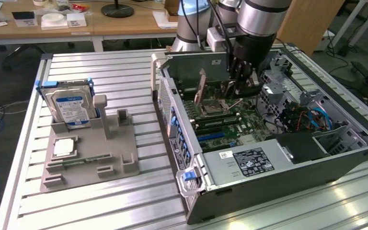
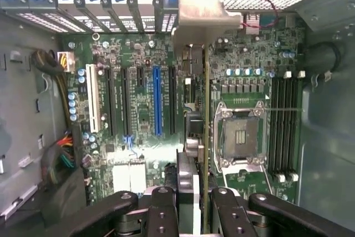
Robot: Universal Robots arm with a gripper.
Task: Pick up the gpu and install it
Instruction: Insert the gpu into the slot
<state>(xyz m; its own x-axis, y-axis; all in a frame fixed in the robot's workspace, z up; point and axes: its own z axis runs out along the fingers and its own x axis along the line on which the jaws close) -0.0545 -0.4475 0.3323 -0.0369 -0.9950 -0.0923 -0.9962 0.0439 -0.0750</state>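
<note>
Claw (image 2: 194,215) clamping gpu (image 2: 195,123) edge-on, arm (image 1: 258,19) vertical inside computer case (image 1: 267,191)

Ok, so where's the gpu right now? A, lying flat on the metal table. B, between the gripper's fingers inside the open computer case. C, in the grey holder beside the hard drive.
B: the gripper is closed on the gpu, held edge-on above the motherboard inside the computer case.

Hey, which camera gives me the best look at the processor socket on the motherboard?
The wrist view: it faces the processor socket squarely, whole and unobstructed. The exterior view catches it at a slant, deep inside the case.
</note>
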